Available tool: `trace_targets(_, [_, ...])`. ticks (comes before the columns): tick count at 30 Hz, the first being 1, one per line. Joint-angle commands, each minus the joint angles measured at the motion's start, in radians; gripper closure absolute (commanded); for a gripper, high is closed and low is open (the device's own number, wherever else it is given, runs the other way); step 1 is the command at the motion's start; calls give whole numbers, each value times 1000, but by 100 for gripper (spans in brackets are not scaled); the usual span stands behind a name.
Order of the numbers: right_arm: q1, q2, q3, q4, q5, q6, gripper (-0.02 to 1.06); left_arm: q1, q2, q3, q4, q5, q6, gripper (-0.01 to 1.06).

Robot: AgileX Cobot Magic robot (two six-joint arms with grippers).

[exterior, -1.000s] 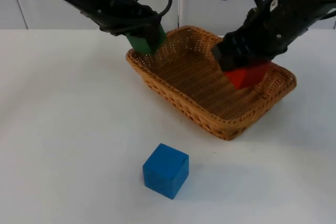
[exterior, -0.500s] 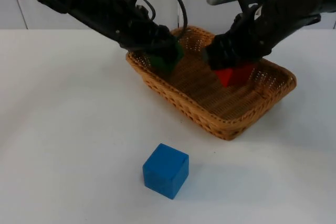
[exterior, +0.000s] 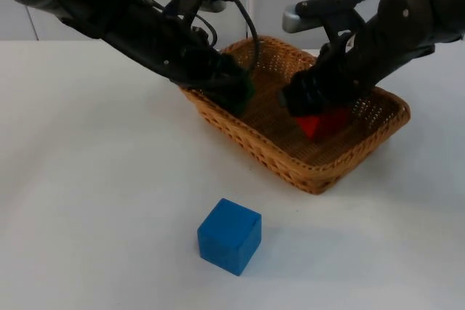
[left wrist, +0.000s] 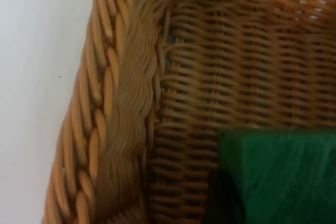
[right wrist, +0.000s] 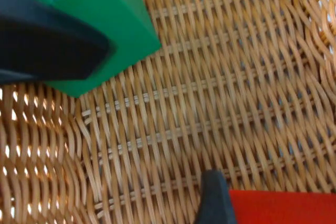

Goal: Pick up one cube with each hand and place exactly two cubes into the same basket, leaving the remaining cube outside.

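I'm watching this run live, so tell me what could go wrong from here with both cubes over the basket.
1. The left gripper holds the green cube close to the basket rim; released there, it might catch the wall.
2. The right gripper brings the red cube in opposite; the arms could crowd each other.
3. The blue cube must stay on the table.

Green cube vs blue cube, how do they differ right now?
Colour: the green cube is green, the blue cube blue. Place: the green cube is over the inside of the wicker basket near its rim, the blue cube sits on the white table in front of the basket. State: the green cube is held by the left gripper, the blue cube lies free, untouched. Both are plain solid-coloured cubes.
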Motion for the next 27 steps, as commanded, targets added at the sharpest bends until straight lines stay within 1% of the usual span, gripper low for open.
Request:
trace_targets(1, [-5, -3, -7, 0, -18, -3, 105, -4, 4, -5, -38, 9, 3, 105])
trace_targets(2, [-5, -3, -7, 0, -19, -3, 104, -4, 4, -5, -48, 11, 3, 105])
trace_targets(4, [-5, -3, -7, 0, -19, -3, 96, -4, 4, -5, -49, 13, 3, 105])
trace_targets(5, [-5, -3, -7, 0, -19, -3, 96, -4, 4, -5, -49, 13, 3, 105])
trace_targets(6, [-5, -3, -7, 0, -19, -3, 92, -4, 4, -5, -49, 15, 3, 104])
trace_targets(7, [-5, -3, -7, 0, -19, -3, 87, -4, 4, -5, -49, 17, 3, 102])
trace_targets(9, [-5, -3, -7, 0, -19, -3, 76, -4, 4, -5, -51, 19, 3, 90])
trace_targets(10, [-5, -3, -7, 0, -19, -3, 76, -4, 4, -5, -51, 19, 3, 90])
trace_targets(12, [-5, -3, -7, 0, -19, -3, 64, -4, 4, -5, -58, 19, 3, 73])
trace_targets(13, [-5, -3, -7, 0, -22, -3, 59, -4, 4, -5, -58, 19, 3, 63])
trace_targets(15, [-5, -3, -7, 0, -25, -3, 50, -4, 4, -5, -58, 21, 1, 44])
trace_targets(16, [-5, -3, -7, 0, -25, -3, 50, -4, 4, -5, -58, 21, 1, 44])
trace_targets(18, [-5, -3, -7, 0, -35, -3, 43, -4, 4, -5, -64, 21, 1, 29])
trace_targets(19, [-5, -3, -7, 0, -37, -3, 40, -4, 4, -5, -69, 24, -1, 24])
trace_targets(20, [-5, -3, -7, 0, -39, -3, 38, -4, 2, -5, -72, 31, -1, 22])
trace_targets(22, [-5, -10, -7, 0, -39, -3, 37, -4, 0, -5, -74, 30, -1, 20])
trace_targets(27, [-5, -69, -7, -3, -46, -3, 38, 0, -32, -5, -72, 42, -1, 19])
